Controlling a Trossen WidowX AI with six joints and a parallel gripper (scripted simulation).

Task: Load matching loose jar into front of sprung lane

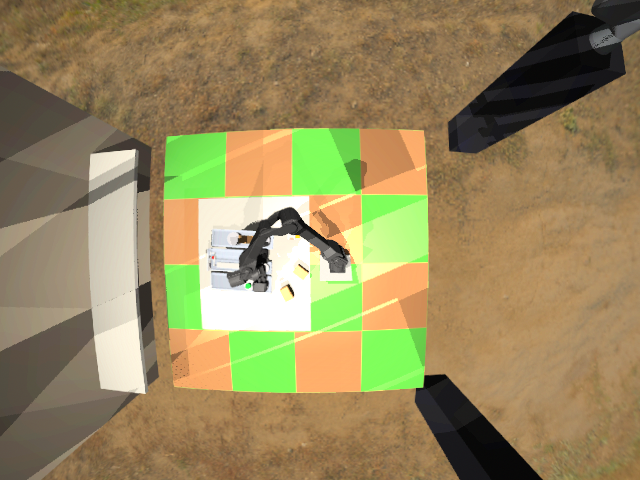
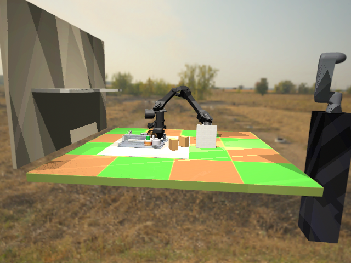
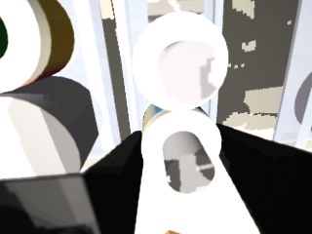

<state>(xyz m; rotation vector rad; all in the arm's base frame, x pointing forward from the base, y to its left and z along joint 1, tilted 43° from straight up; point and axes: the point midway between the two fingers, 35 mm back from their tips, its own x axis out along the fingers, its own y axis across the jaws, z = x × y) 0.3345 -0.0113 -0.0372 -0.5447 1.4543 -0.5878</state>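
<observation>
My gripper (image 3: 181, 138) (image 2: 160, 137) is shut on a white-topped jar (image 3: 151, 138). Tan and blue on the held jar's side show just past its top. It is upright at the front part of the middle, sprung lane (image 1: 224, 266). A second white-topped jar (image 3: 146, 60) stands directly behind it in that lane; their tops meet in the wrist view, but contact between the bodies cannot be told. The black fingers sit left and right of the held jar. The front stop, the held jar's base and the pusher plate's contact are hidden.
A green-topped jar (image 1: 248, 285) (image 2: 147, 141) and a grey-white jar (image 2: 156, 142) (image 3: 39, 132) stand in the neighbouring lane. A white round-topped item (image 1: 233, 238) is in the far lane. Two tan blocks (image 1: 301, 268) (image 1: 286, 292) stand in front of the lanes.
</observation>
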